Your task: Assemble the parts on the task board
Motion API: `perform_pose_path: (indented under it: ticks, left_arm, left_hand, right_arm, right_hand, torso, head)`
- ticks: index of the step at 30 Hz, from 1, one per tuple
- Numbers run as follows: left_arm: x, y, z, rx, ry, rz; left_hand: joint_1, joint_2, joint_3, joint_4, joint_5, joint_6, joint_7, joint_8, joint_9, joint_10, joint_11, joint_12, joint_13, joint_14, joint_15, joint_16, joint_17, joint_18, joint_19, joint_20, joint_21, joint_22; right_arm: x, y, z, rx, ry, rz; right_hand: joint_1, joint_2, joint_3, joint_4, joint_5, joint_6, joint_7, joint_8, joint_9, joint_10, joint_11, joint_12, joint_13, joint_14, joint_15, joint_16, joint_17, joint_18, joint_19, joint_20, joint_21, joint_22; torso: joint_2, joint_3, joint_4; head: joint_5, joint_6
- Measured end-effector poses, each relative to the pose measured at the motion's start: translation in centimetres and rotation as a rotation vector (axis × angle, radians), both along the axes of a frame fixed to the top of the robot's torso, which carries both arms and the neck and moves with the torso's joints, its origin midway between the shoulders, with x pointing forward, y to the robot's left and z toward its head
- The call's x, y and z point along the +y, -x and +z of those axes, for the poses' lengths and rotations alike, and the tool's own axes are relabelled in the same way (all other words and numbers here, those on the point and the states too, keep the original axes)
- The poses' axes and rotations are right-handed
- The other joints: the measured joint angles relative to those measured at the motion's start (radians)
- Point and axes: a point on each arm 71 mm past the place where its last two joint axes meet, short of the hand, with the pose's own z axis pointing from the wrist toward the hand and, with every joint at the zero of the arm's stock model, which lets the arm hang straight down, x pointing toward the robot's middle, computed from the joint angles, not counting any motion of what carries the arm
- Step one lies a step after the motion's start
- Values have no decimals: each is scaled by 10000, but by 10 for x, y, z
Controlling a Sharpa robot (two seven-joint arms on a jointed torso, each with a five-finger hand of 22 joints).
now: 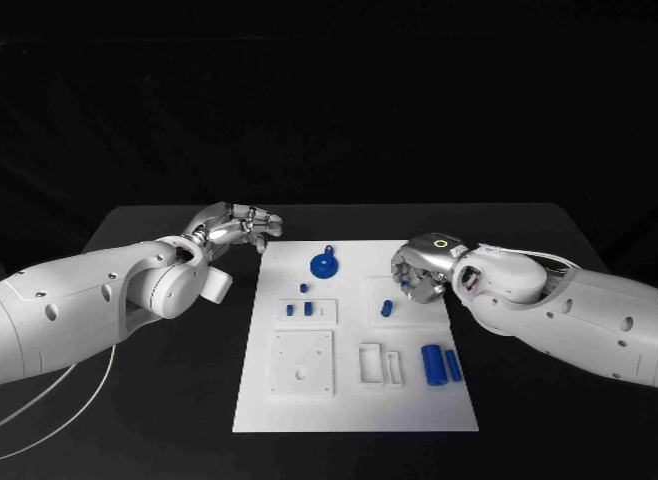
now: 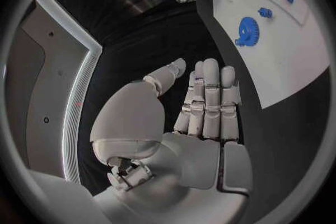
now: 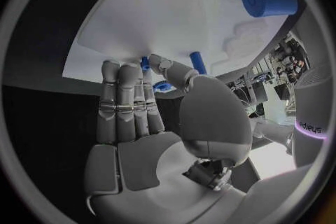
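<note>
Two blue cylinders (image 1: 442, 363) lie on the flat white task board (image 1: 416, 405).

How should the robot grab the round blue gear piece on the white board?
Probably from straight above. The blue gear lies flat on the task board, so its toothed rim offers little height. The small knob at its top edge looks like the easiest part to pinch. The left hand is nearest and looks empty.

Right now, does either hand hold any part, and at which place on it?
A small blue part is held. The left hand is flat and empty, off the task board. The right hand is part closed over the board, gripping that part between thumb and finger.
</note>
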Motion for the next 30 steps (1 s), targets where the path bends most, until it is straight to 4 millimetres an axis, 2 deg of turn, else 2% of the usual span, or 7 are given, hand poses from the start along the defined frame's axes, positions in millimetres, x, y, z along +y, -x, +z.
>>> perform_pose_path:
  ticks: [8,14,17,20,30]
  left_arm:
    - [-1,0,0,-19,-32,-33]
    - [-1,0,0,-32,-54,-44]
    - [-1,0,0,-59,-93,-48]
    - [0,-1,0,-87,-127,-45]
    - [2,-2,0,-128,-209,11]
  left_hand:
    - [-6,-6,0,0,0,-37,37,0,-1,-39,32,0,-13,-21,22,0,7,-13,-1,1,0,14]
    - [-42,-41,0,0,0,-89,17,0,-1,-73,41,-38,-14,-36,36,0,17,-59,-17,17,0,26]
    - [-41,-41,0,0,0,-89,17,0,-1,-85,53,-38,-14,-36,36,0,22,-66,-17,17,0,26]
    - [-41,-40,0,0,0,-124,52,0,-1,-85,53,-38,-13,-36,36,0,29,-71,-17,17,0,36]
    - [-40,-40,0,0,0,-123,52,0,-1,-86,52,-38,-13,0,72,0,38,-52,-18,18,-40,44]
  right_arm:
    - [-2,1,-2,-142,-252,-175]
    - [-4,-1,-2,-124,-474,-288]
    - [-5,-2,-1,-84,-577,-340]
    - [-6,-5,-1,-17,-707,-403]
    - [-12,-11,4,542,-1326,-835]
  right_hand:
    - [1,1,137,53,63,116,-51,0,46,2,-1,44,192,52,-56,172,27,-42,128,-52,149,122]
    - [1,1,161,78,59,119,-54,51,70,95,-94,41,231,55,-59,223,28,-40,174,-66,172,125]
    - [1,1,234,70,-131,119,-54,51,87,110,-108,3,258,70,-74,261,27,-39,178,-69,190,166]
    - [1,1,235,70,-143,140,-75,51,86,428,-139,-64,192,42,-99,289,31,-38,177,-68,187,169]
    - [1,1,233,70,-209,150,-84,50,95,461,-149,-86,192,24,-116,290,32,-38,176,-67,186,181]
  torso:
    - [0,5,6]
    - [3,1,15]
    - [5,-6,21]
    - [5,-7,21]
    - [6,-16,16]
  head:
    - [-15,15]
    - [3,27]
    - [4,13]
    - [4,8]
    - [-35,12]
